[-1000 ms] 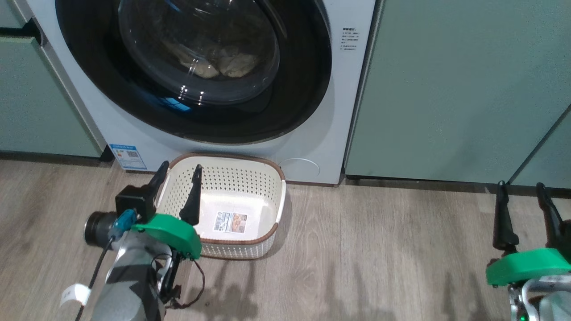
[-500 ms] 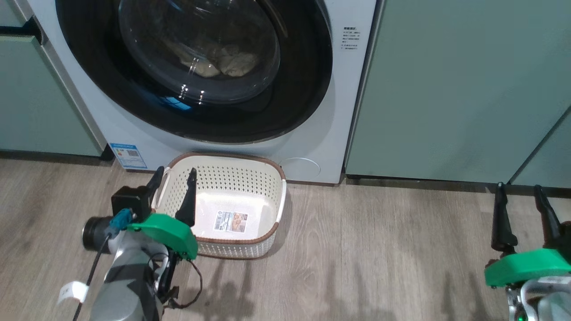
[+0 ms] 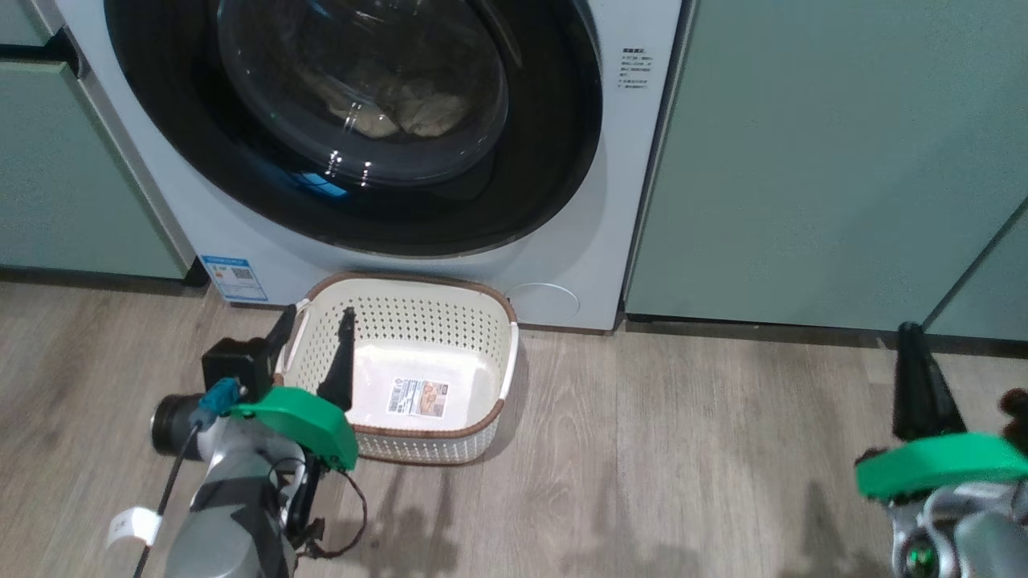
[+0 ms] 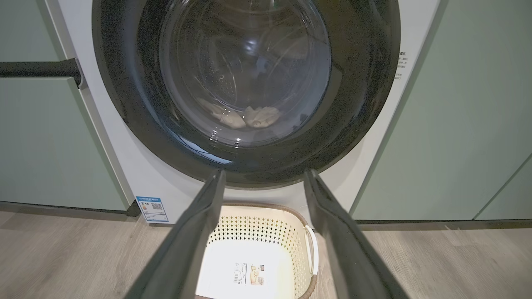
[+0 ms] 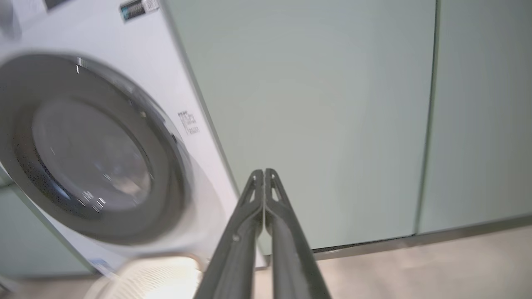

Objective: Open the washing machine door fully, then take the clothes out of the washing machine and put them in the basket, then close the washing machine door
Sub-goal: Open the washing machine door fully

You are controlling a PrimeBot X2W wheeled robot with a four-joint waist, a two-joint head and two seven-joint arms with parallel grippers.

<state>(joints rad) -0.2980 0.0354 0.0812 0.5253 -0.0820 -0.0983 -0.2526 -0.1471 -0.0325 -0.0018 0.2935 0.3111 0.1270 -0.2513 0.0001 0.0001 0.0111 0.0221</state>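
At seven o'clock in the head view, the left gripper hangs with its jaws apart at the left end of the basket. The basket sits on the floor at six o'clock below the closed washing machine door. The clothes lie behind its glass inside the washing machine. At four o'clock, the right gripper has its jaws pressed together on nothing.

Grey wood-look floor, cream basket and washing machine standing on it
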